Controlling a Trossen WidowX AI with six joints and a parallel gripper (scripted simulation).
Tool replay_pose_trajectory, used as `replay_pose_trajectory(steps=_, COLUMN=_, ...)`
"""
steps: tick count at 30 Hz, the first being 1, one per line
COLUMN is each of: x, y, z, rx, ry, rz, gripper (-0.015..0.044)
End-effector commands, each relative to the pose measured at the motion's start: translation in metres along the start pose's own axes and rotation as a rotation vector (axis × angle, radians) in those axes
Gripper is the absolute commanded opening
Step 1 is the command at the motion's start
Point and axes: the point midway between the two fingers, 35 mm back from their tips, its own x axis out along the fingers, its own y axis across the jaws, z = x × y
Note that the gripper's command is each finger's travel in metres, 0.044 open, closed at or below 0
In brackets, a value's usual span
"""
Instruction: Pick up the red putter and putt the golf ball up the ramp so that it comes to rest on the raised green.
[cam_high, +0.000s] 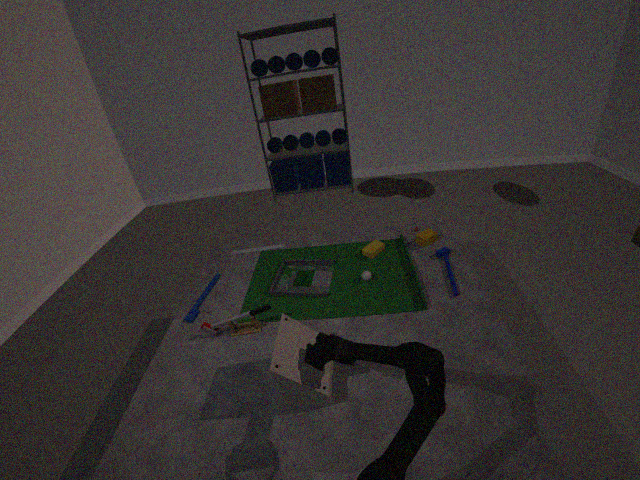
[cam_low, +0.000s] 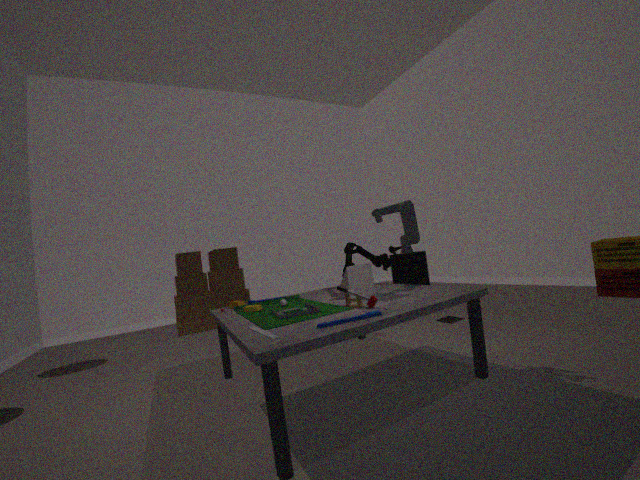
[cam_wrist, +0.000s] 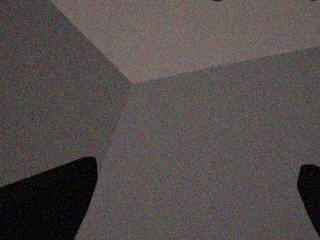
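The red putter lies ungrasped on its wooden rest near the claw, whose fingers stand apart, while the golf ball sits farther out, off the raised green, so pickup and putt both seem left.

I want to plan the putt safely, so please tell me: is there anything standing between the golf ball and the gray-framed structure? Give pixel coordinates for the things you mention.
Nothing visible does. Only green mat (cam_high: 351, 302) (cam_low: 268, 321) separates the golf ball (cam_high: 366, 275) (cam_low: 283, 301) from the gray-framed structure (cam_high: 321, 280) (cam_low: 292, 313); the nearby yellow block (cam_high: 373, 249) (cam_low: 253, 307) lies off that line.
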Motion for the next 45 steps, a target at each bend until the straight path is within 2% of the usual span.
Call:
replay_pose_trajectory(steps=1, x=0.000, y=0.000, z=0.000, rx=-0.002, ry=0.001, rz=-0.001, gripper=0.0426)
replay_pose_trajectory(steps=6, x=-0.015, y=-0.008, z=-0.015, rx=-0.059, ry=0.045, rz=-0.047, gripper=0.0440)
replay_pose_trajectory(steps=19, x=-0.090, y=-0.034, z=-0.077, rx=-0.312, ry=0.274, rz=-0.217, gripper=0.0440)
replay_pose_trajectory(steps=45, x=-0.279, y=-0.045, z=-0.163, rx=-0.777, ry=0.873, rz=-0.363, gripper=0.0440)
